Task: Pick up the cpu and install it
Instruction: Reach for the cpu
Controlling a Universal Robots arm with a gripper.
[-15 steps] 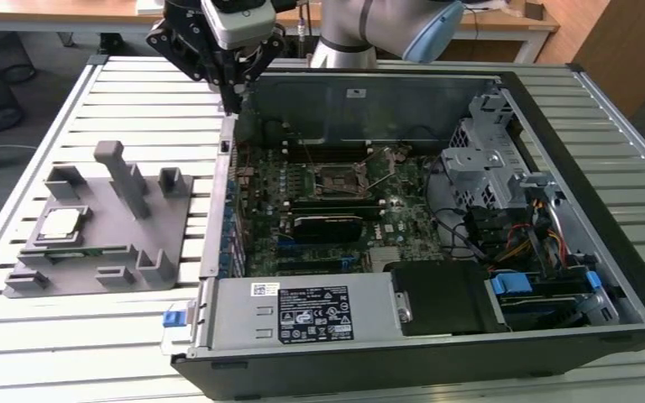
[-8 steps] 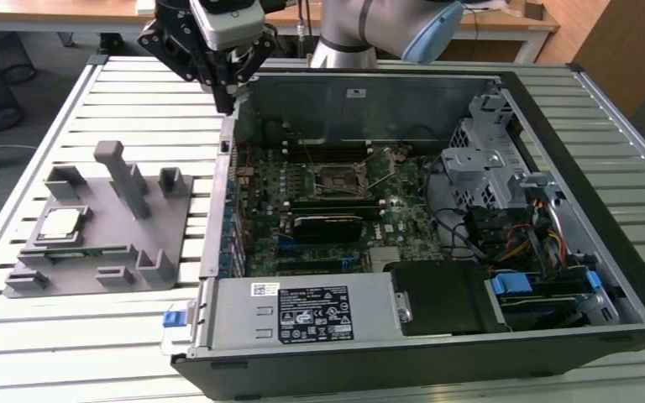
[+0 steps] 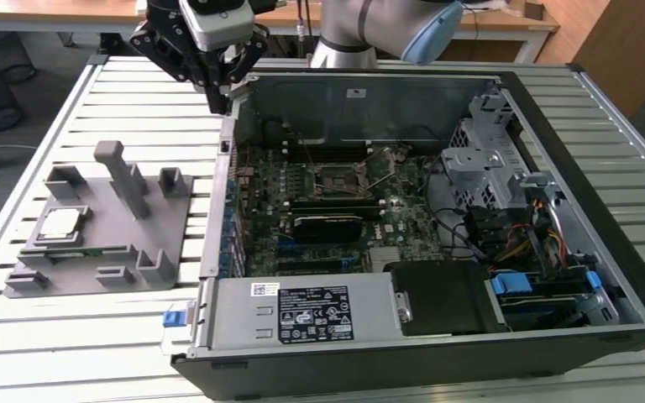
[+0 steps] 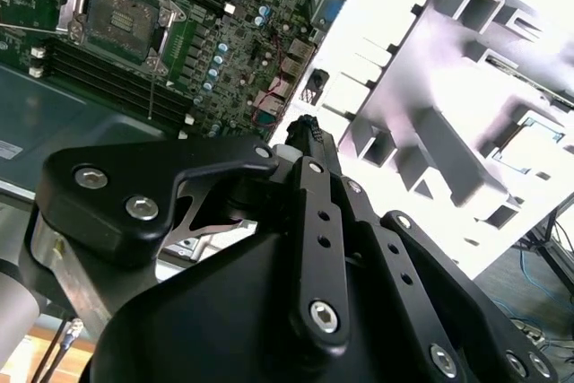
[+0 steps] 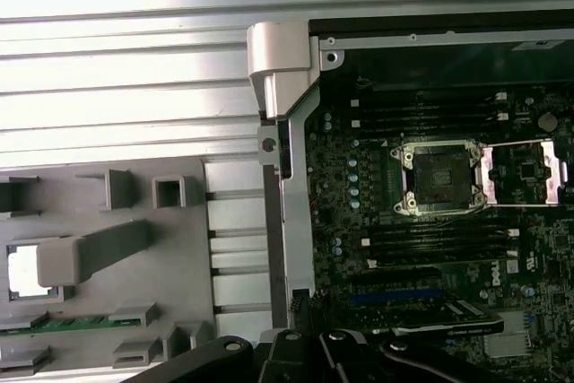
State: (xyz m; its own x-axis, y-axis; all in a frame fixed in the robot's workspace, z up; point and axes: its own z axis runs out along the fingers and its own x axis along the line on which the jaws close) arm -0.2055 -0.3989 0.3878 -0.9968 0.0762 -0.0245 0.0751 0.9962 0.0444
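The cpu (image 3: pixel 58 223) is a small silvery square lying flat in a recess of the grey fixture tray (image 3: pixel 132 252), at the exterior view's left. In the first wrist view the cpu (image 5: pixel 21 271) sits partly behind a tray post. My gripper (image 3: pixel 219 102) hangs over the back left corner of the open computer case (image 3: pixel 591 168), apart from the cpu, its fingers shut with nothing between them. The fingertips (image 4: pixel 305 128) meet in a point. The motherboard's cpu socket (image 3: pixel 336 178) (image 5: pixel 439 177) stands with its metal frame swung open.
The tray carries several upright posts (image 3: pixel 121 176) and a green memory stick (image 5: pixel 81 322). Black memory sticks (image 3: pixel 328 204) lie beside the socket. The case wall (image 5: pixel 282 69) rises between tray and motherboard. Drive cage and cables (image 3: pixel 513 218) fill the case's right side. The table top is slatted metal (image 3: pixel 87 336).
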